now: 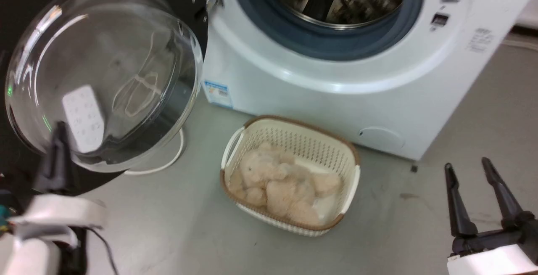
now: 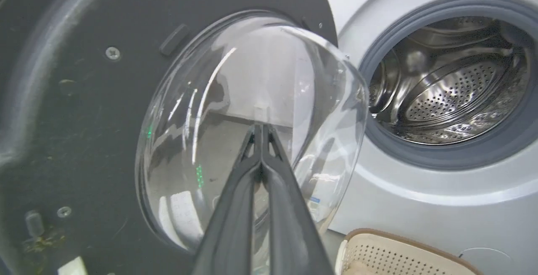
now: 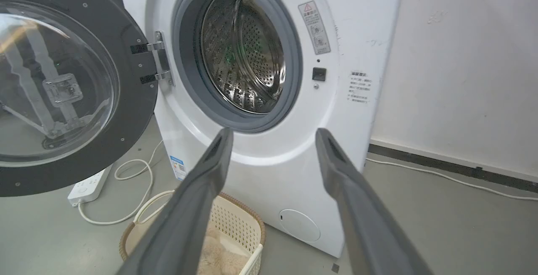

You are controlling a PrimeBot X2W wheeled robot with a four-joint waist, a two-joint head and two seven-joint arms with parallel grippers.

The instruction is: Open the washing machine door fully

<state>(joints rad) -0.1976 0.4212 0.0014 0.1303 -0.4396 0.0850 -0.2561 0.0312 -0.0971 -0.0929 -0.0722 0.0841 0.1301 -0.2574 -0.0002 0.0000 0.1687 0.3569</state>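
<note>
Washing machine door (image 3: 136, 111) stands swung wide. Left gripper (image 2: 260, 128), pressed together, points at its centre. Right gripper (image 1: 467, 163) is spread over floor (image 1: 420, 224).

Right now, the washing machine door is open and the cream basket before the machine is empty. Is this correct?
Not quite. The cream basket holds a fluffy beige plush item, as the head view shows. The washing machine door is indeed open.

I see the washing machine door (image 1: 101, 77): clear glossy glass bowl in matt dark plastic; the washing machine (image 1: 294, 94): smooth white shell, grey rubber ring (image 3: 296, 56), shiny perforated steel drum (image 3: 243, 56); basket (image 1: 294, 138): cream perforated plastic holding fluffy plush (image 1: 273, 182).
</note>
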